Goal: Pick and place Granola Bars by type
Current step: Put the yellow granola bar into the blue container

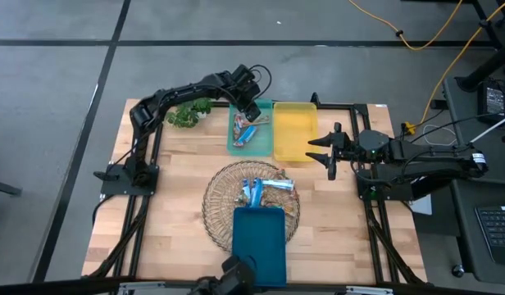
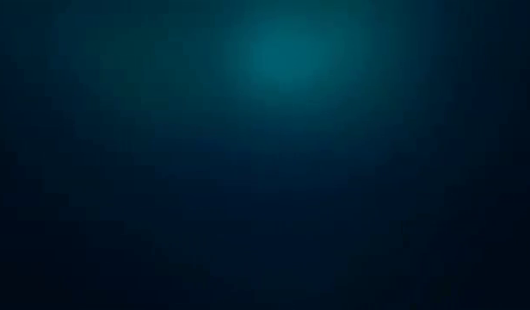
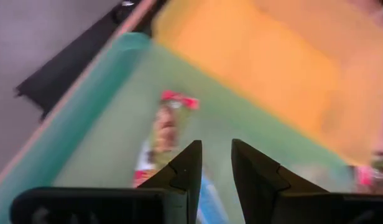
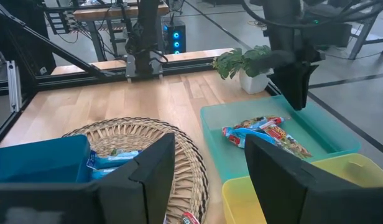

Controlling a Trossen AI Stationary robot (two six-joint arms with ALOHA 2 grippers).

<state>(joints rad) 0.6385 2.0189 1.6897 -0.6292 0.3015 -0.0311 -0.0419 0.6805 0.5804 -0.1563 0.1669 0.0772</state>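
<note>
Several granola bars (image 1: 246,131) with blue and red-orange wrappers lie flat in the green tray (image 1: 236,143), also visible in the right wrist view as granola bars (image 4: 266,134). More bars (image 1: 265,188), mostly blue, lie in the round wire basket (image 1: 216,205). My left gripper (image 1: 252,111) hangs over the green tray's far end with its fingers (image 3: 185,171) a narrow gap apart and nothing between them; a red-orange bar (image 3: 163,134) lies below it. My right gripper (image 1: 321,152) is open, level, just right of the yellow tray (image 1: 295,131), holding nothing.
A dark blue tray (image 1: 259,242) lies over the basket's near part. A small green plant (image 1: 187,113) stands left of the green tray. Bare wood lies at the table's left (image 1: 166,205) and right near corners. The low view shows only dark blue.
</note>
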